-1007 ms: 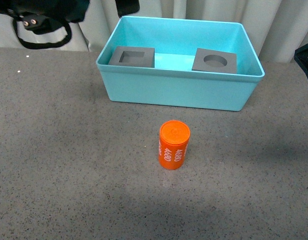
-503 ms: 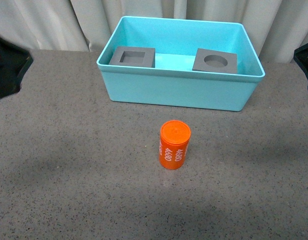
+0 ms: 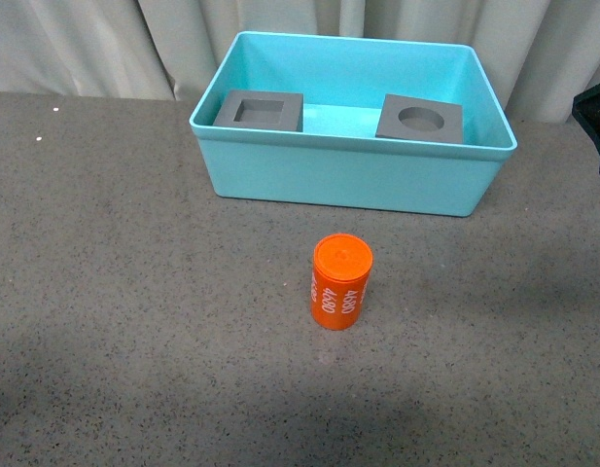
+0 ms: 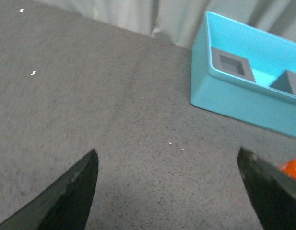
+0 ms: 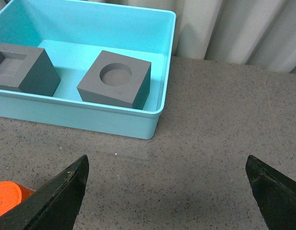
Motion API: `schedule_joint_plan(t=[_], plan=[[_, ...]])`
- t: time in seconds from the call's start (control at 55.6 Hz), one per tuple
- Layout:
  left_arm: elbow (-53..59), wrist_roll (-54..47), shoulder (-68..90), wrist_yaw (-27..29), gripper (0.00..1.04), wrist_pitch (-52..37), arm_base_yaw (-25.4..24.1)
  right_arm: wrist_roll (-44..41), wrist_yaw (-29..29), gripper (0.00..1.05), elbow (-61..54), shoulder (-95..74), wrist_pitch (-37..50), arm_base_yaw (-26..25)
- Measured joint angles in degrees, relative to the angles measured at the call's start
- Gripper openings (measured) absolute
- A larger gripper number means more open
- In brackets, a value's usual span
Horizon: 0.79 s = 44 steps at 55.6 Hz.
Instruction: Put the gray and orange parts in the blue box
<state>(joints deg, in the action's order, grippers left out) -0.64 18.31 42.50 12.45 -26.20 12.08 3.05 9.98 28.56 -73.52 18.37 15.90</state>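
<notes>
While you have the square-recess gray cube [image 3: 262, 110] and round-recess gray cube [image 3: 419, 119] inside the blue box [image 3: 348, 175], the orange 4680 cylinder [image 3: 340, 284] stands upright on the desk [image 3: 134, 292], near the box's front wall. Your left end effector [image 4: 167, 191] and right end effector [image 5: 167, 191] both have fingers spread wide apart.

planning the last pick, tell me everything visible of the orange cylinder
The orange cylinder stands upright on the gray table, in front of the blue box and apart from it. Matte plastic by its look, flat round top, white "4680" printed twice down its side. Only the table touches it.
</notes>
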Motion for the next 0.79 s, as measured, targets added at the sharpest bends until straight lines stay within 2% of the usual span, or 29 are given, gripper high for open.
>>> schedule_joint_plan(t=[0.072,0.108,0.198,0.306,0.36,0.449,0.791], plan=[[0.66,-7.96,-0.48,-2.43,0.74,-12.22,-1.53,-0.02,0.0,0.95,-0.09,0.22,0.0,0.04],[0.74,-10.86,-2.45,-3.06,0.69,-14.27,-1.97,-0.04,-0.2,0.95,-0.04,0.15,0.0,0.11],[0.74,-15.32,-9.01,-4.74,0.49,-9.9,-3.96,-0.04,0.07,0.95,-0.2,0.09,0.0,-0.02],[0.7,-16.63,-13.29,-6.32,0.33,-4.96,-5.49,-0.04,0.0,0.95,-0.2,0.13,0.0,-0.04],[-0.17,-17.11,-17.22,-11.23,0.22,0.37,-9.05,-0.04,0.0,0.95,-0.2,0.11,0.0,-0.02],[-0.22,-17.31,-22.18,-11.98,0.04,5.7,-11.82,-0.04,0.02,0.95,-0.2,0.13,0.0,0.0],[-0.22,-17.84,-29.29,-12.39,0.04,12.79,-11.93,-0.04,0.0,0.95,-0.2,0.13,0.0,0.0]])
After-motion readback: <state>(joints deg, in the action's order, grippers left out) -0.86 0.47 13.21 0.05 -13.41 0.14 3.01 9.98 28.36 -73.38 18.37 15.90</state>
